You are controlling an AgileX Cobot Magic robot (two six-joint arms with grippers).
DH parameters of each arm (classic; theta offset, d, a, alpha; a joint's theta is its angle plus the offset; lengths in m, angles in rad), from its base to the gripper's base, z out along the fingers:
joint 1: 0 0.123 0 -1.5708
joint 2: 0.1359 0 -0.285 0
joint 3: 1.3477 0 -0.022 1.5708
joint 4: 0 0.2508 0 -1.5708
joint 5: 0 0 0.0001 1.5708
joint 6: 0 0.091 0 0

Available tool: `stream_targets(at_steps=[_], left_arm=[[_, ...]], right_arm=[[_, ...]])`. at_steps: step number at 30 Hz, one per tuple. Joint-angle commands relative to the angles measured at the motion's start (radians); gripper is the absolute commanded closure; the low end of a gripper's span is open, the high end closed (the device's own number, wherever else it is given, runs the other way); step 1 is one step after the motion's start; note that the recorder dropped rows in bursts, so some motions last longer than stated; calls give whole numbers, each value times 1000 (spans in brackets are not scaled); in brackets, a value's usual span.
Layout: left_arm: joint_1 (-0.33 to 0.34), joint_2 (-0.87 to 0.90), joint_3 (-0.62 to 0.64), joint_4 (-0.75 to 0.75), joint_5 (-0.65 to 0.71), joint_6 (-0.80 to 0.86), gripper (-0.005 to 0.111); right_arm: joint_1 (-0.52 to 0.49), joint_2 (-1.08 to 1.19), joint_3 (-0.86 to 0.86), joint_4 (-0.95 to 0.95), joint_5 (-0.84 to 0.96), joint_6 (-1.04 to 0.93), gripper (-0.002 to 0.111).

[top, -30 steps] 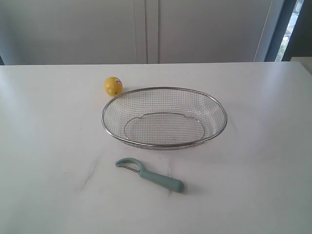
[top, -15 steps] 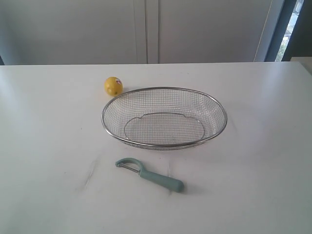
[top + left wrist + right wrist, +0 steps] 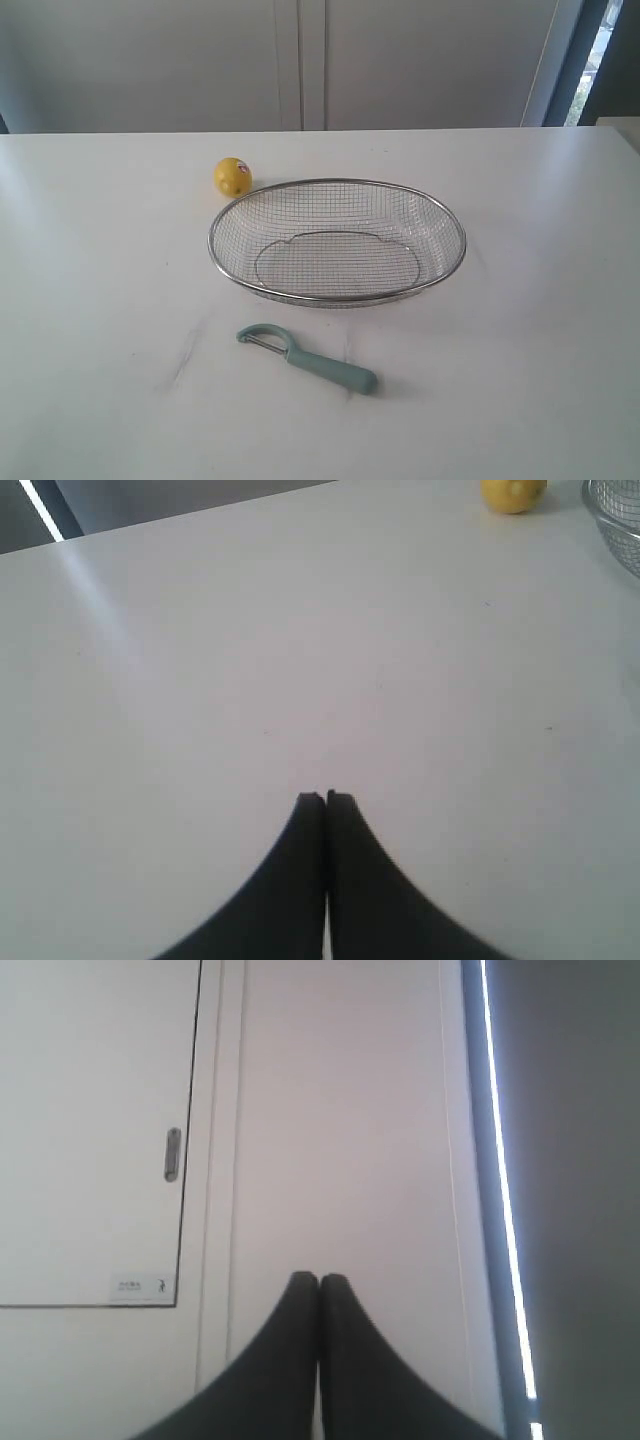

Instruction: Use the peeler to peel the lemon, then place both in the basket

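Note:
The yellow lemon (image 3: 232,177) rests on the white table just behind the left end of the wire-mesh basket (image 3: 337,182); it also shows far off in the left wrist view as the lemon (image 3: 513,494), with a bit of basket rim (image 3: 610,520) beside it. The pale teal peeler (image 3: 308,359) lies in front of the basket, head to the left. My left gripper (image 3: 326,798) is shut and empty over bare table, far from the lemon. My right gripper (image 3: 319,1280) is shut and empty, facing the wall. Neither gripper shows in the exterior view.
The white table (image 3: 100,300) spreads wide around the objects, its back edge meeting a pale panelled wall (image 3: 300,60). The right wrist view shows a cabinet door with a small handle (image 3: 172,1154) and a bright window strip (image 3: 498,1160).

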Motion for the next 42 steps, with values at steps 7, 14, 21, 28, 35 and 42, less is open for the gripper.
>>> stream_targets(at_steps=[7,14,21,28,35,42], left_arm=[[2,-4,3,-6,0,-1,107],[2,-4,3,-6,0,-1,107],[2,-4,3,-6,0,-1,107],[2,-4,3,-6,0,-1,107],[2,-4,3,-6,0,-1,107],[2,-4,3,-6,0,-1,107]], right_arm=[[2,-5,1,132,33,-12,108],[2,162,-36,132,17,-45,108],[2,384,-148,92,79,-43,108],[2,584,-292,92,222,-43,108],[2,655,-353,98,366,-45,108],[2,679,-489,98,656,-45,108]])
